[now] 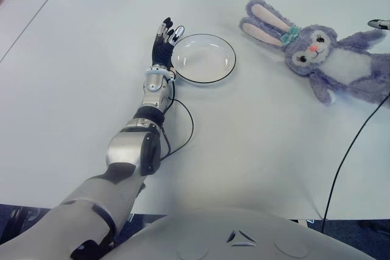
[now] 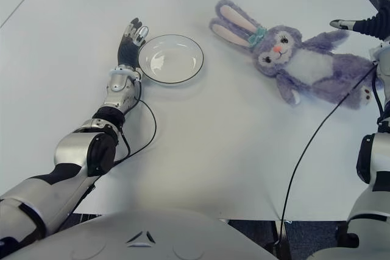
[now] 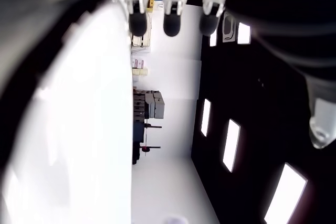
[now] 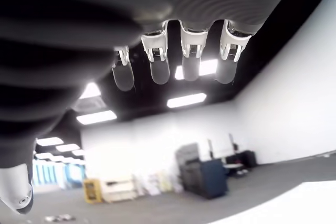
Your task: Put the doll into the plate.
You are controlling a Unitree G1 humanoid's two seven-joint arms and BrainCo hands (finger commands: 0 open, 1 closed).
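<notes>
A purple plush rabbit doll (image 2: 298, 62) lies on its back on the white table (image 1: 256, 144), at the far right, its ears pointing toward the plate. The white plate (image 1: 203, 58) with a dark rim sits empty near the table's middle. My left hand (image 1: 166, 36) shows just left of the plate's rim, its fingers (image 3: 168, 22) straight and holding nothing. My right hand (image 2: 372, 19) is at the right edge beside the doll's arm, with extended fingers (image 4: 191, 66) that grasp nothing.
A black cable (image 2: 317, 132) runs from the right arm across the table's near right part to its front edge. Another thin cable (image 1: 183, 129) loops beside my left forearm. A table seam (image 1: 30, 19) runs at the far left.
</notes>
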